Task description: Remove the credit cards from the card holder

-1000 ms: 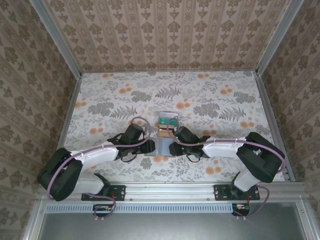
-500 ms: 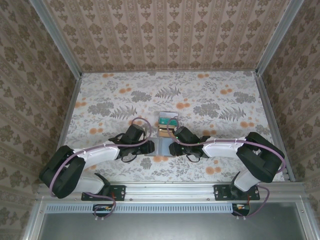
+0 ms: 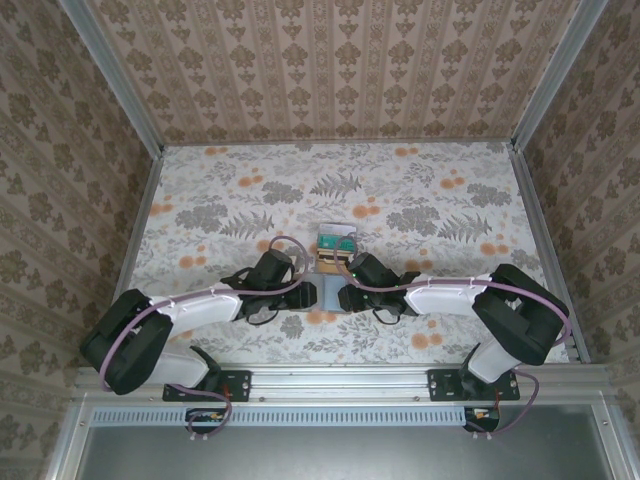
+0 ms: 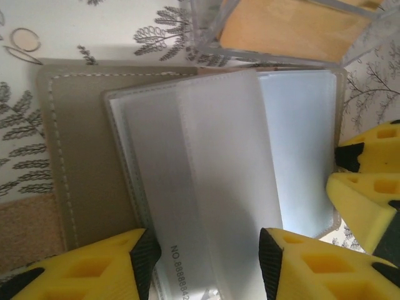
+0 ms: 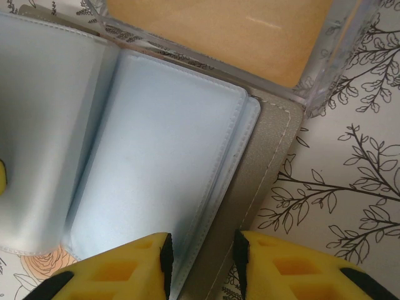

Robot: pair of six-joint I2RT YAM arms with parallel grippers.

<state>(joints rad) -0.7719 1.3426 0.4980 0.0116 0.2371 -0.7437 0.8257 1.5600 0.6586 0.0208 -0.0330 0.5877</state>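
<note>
The card holder (image 4: 81, 156) lies open and flat on the table, taupe cover outside and blue-grey clear pockets (image 5: 150, 156) inside. My left gripper (image 4: 205, 262) hovers over its left half, open, a pale credit card (image 4: 187, 250) with a printed number showing between the fingers. My right gripper (image 5: 200, 262) is open over the holder's right rim (image 5: 262, 169), pads either side of the pocket seam. A gold-tan card (image 5: 231, 28) sits in a clear box just beyond the holder. In the top view a teal-green card (image 3: 337, 243) lies behind it, and both grippers meet at the holder (image 3: 323, 291).
The clear plastic box (image 4: 206, 37) stands against the holder's far edge. My right gripper's yellow fingers (image 4: 369, 187) show at the right of the left wrist view. Flowered table cloth (image 3: 430, 200) stretches open behind and to both sides, with patterned walls around.
My left gripper has slid right, further over the holder, and its jaws have widened. The right arm has stayed still.
</note>
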